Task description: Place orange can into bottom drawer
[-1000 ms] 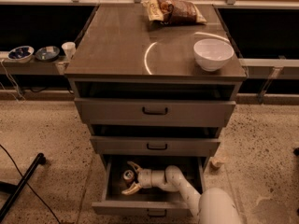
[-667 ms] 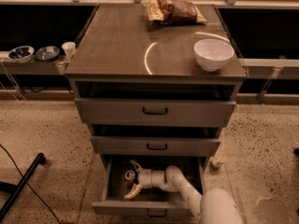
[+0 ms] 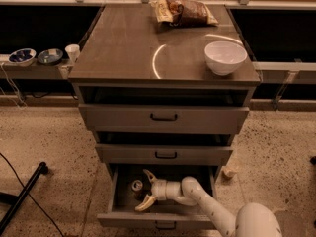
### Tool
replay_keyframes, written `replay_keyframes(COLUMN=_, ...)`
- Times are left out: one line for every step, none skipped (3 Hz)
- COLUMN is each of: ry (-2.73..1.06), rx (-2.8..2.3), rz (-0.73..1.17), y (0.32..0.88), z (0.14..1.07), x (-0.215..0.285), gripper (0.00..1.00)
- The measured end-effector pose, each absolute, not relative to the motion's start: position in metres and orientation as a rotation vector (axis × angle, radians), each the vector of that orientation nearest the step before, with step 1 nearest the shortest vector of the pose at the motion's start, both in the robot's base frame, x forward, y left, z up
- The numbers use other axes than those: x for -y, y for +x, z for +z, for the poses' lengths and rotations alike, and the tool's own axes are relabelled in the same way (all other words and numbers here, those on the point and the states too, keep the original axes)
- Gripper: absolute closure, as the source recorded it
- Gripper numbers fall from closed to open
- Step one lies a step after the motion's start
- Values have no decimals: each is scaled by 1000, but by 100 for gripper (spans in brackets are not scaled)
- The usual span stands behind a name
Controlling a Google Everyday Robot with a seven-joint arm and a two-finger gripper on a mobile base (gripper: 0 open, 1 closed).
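Two fingers (image 3: 147,176) of the gripper (image 3: 142,190) stand spread wide inside the bottom drawer (image 3: 123,220), one toward the drawer's back and one toward its front lip, pinching nothing. The orange can (image 3: 137,185) stands upright on the drawer's floor, silver end up, in the gap between the fingertips. It looks free of both, though I cannot tell whether one tip brushes it. That spread reads as a release: the can bears its own weight on the drawer's floor, so the placing looks as good as done.

The arm (image 3: 207,207) reaches in over the drawer's right front corner, low and nearly level. This is probably because the middle drawer (image 3: 165,154) hangs close above the opening and leaves little headroom. The bottom drawer is pulled out enough to show its floor.

Higher above the bottom drawer comes the top drawer (image 3: 164,117). On the cabinet top (image 3: 128,48), well above it, sit a white bowl (image 3: 225,57) and a chip bag (image 3: 185,11), clear of the work. What remains, I judge, is drawing the gripper straight out without tipping the can.
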State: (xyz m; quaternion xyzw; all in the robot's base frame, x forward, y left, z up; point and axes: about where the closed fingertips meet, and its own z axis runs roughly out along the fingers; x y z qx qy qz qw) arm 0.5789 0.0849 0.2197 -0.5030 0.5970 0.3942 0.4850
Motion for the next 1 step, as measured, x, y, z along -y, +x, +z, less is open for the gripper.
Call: replay_keyframes(ry=-1225, rx=-1453, rz=960, y=579, z=220, x=-85, gripper=0)
